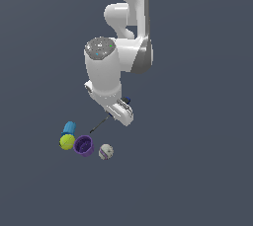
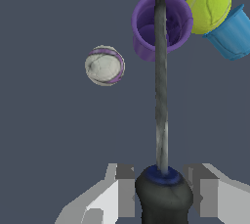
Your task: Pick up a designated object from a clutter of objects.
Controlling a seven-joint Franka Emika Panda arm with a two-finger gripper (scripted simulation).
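Your end effector (image 2: 163, 196) clamped on screwdriver (image 2: 160, 81) handle, shaft poking out toward purple cup (image 2: 146, 27). Looks light, stiff, thin; smooth shaft probably slippery. Fat handle is right grab spot, so keep squeeze firm or it may pivot.

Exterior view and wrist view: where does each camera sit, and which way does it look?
Exterior view: off the arm, high, looking down on the arm, the gripper and the clutter.
Wrist view: on the wrist, looking along the held screwdriver; both gripper fingers show.
Shared: screwdriver, purple cup, white-grey ball, yellow-green ball, light blue cylinder.
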